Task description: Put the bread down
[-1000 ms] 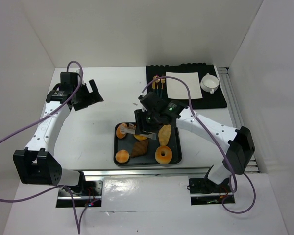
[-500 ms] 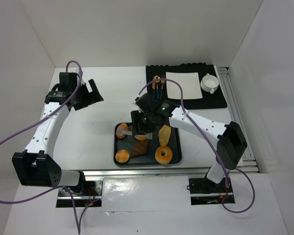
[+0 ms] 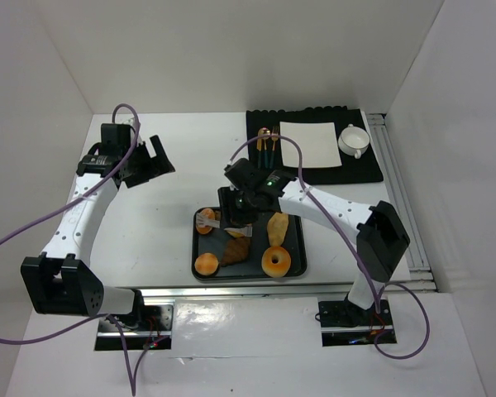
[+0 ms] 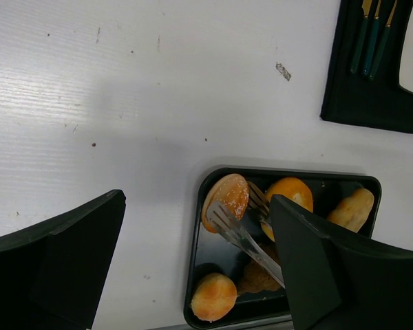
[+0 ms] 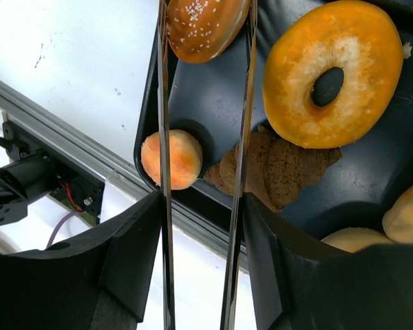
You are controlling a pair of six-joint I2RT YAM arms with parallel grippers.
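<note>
The seeded bun [image 5: 205,24] sits tilted on edge, pinched between the tips of the tongs [image 5: 164,172] at the far left corner of the black tray [image 4: 213,251]. The pickup is not done yet, and neither are the carrying and placing. The right claw [image 3: 234,212] squeezes the tongs, while the left claw [image 3: 153,159] hangs spread wide over the table [image 3: 149,223], well apart.

Robot lab test cell: plain white enclosure walls [image 3: 256,50], aluminium mounting rail [image 3: 256,291], exposed purple cables [image 3: 126,105].
</note>
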